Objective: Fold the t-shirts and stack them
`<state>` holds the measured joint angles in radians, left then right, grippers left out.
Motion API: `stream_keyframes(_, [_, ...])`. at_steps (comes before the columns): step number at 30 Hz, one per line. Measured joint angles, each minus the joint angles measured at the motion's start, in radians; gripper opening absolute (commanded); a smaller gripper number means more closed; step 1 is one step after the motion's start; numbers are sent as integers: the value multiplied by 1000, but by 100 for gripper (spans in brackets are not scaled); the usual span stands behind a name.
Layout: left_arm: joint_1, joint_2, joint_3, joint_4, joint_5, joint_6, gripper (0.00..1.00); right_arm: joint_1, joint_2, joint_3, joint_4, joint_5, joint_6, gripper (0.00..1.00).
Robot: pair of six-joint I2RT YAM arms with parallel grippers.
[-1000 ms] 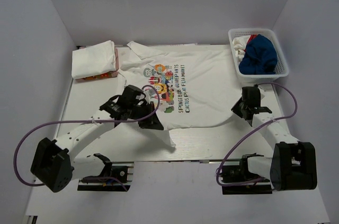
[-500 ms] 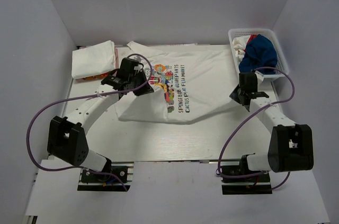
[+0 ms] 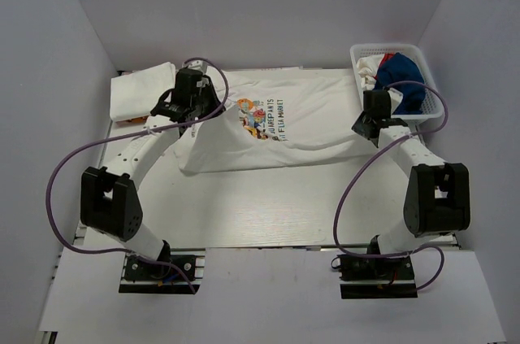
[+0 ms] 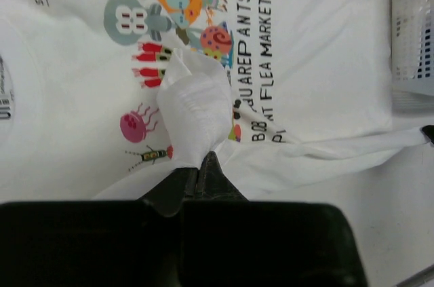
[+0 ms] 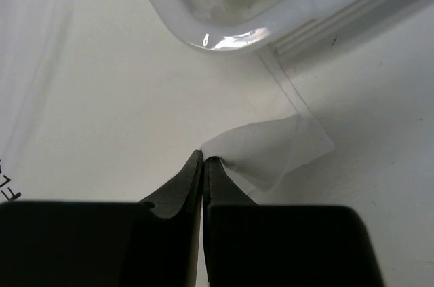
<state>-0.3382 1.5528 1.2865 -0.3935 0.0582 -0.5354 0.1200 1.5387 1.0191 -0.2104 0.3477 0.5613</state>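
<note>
Printed shirt lies across the upper middle of the table, mid lengthwise fold by the look of it. Left gripper is clenched on a bunched wad of its white cloth at the neck end, sitting right over the cartoon print. Right gripper is pinched tight on a thin corner of cloth at the hem end, just beside the basket corner. My read on the two-point hold: each arm takes one end of the near long edge so it travels level and lands square on the far edge, with no twist. Long axis runs left-right across the frame, neck toward the left and hem toward the right, and the lettering reads sideways in the top view. Crease line runs along the lower side of the shirt, slightly sagging at left. Folded white shirt is parked in the upper left as the likely stack spot. Blue shirt waits in the basket, upper right.
</note>
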Motion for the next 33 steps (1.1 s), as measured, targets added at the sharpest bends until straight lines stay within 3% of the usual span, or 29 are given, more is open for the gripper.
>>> stream_keyframes(7, [48, 114, 107, 67, -23, 57, 0, 0, 93, 94, -13, 15, -14, 0])
stream_keyframes(10, [73, 208, 162, 97, -26, 75, 0, 0, 143, 136, -23, 18, -19, 19])
stream_keyframes(12, [91, 296, 220, 106, -21, 87, 2, 0, 170, 158, -29, 19, -16, 43])
stream_keyframes(13, [100, 351, 268, 102, -13, 95, 26, 0, 183, 172, -34, 19, -21, 51])
stream_keyframes(16, [124, 502, 401, 96, 23, 123, 65, 6, 213, 222, -57, 16, -33, 76])
stream_keyframes(17, [130, 546, 445, 83, 37, 128, 70, 8, 219, 238, -71, 15, -35, 86])
stream_keyframes(18, [137, 580, 486, 60, 57, 130, 99, 12, 220, 252, -88, 13, -42, 90])
stream_keyframes(22, [154, 592, 486, 27, 100, 132, 99, 56, 200, 253, -122, 0, -58, 90])
stream_keyframes(27, [154, 408, 238, 56, 116, 108, 99, 139, 135, 140, -131, -71, -68, 90])
stream_keyframes(33, [129, 271, 25, 120, 154, 74, 99, 153, 186, 117, -98, -98, -97, 90])
